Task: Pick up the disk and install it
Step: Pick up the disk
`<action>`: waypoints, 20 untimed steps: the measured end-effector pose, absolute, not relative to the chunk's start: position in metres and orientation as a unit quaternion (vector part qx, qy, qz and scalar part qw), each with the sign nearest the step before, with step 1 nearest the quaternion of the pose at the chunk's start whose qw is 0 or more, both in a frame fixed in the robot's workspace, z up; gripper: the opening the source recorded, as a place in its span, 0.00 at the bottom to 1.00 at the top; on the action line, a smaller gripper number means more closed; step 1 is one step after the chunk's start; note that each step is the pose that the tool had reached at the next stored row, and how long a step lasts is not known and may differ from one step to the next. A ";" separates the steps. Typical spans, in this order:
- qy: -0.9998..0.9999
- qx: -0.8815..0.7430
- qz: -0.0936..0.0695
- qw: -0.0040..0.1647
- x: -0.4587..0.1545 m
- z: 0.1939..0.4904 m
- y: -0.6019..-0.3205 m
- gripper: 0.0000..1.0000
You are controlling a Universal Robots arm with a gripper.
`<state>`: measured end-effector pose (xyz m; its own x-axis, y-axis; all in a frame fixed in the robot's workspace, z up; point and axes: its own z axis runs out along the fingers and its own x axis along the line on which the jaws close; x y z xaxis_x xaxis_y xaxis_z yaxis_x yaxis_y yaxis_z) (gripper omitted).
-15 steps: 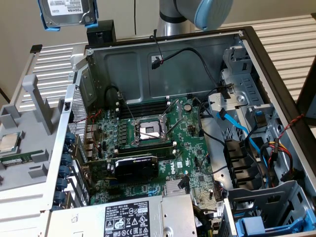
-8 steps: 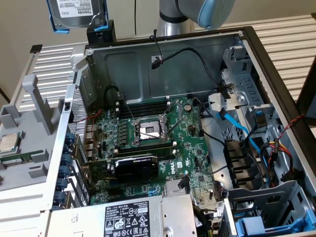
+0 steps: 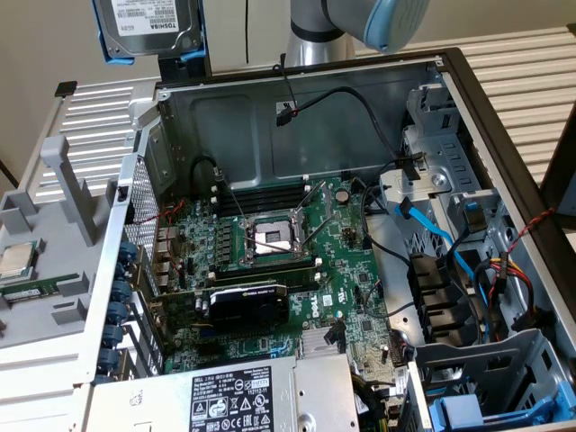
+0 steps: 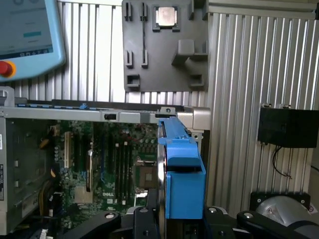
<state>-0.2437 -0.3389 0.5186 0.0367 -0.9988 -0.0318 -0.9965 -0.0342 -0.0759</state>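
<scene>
Gripper [image 4: 182, 221] grasps the disk [image 3: 148, 27] by its blue frame, raised at the exterior view's upper left, above the open computer case [image 3: 225, 117]. Lower left: grey tray [image 3: 54, 207] with chip [image 3: 16, 259]. Centre: motherboard [image 3: 270, 261]. Right: blue cables [image 3: 441, 238].

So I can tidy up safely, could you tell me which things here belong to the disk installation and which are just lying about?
Job: disk; open computer case.
Lying about: processor chip; grey tray; teach pendant.
</scene>
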 end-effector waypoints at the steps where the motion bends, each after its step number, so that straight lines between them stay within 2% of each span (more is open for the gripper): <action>1: 0.694 -0.719 -0.015 0.038 -0.243 0.519 -0.339 0.37; 11: 0.694 -0.719 -0.015 0.040 -0.205 0.519 -0.345 0.37; 17: 0.693 -0.718 -0.028 0.055 -0.196 0.519 -0.354 0.37; 20: 0.693 -0.718 -0.030 0.057 -0.191 0.520 -0.359 0.37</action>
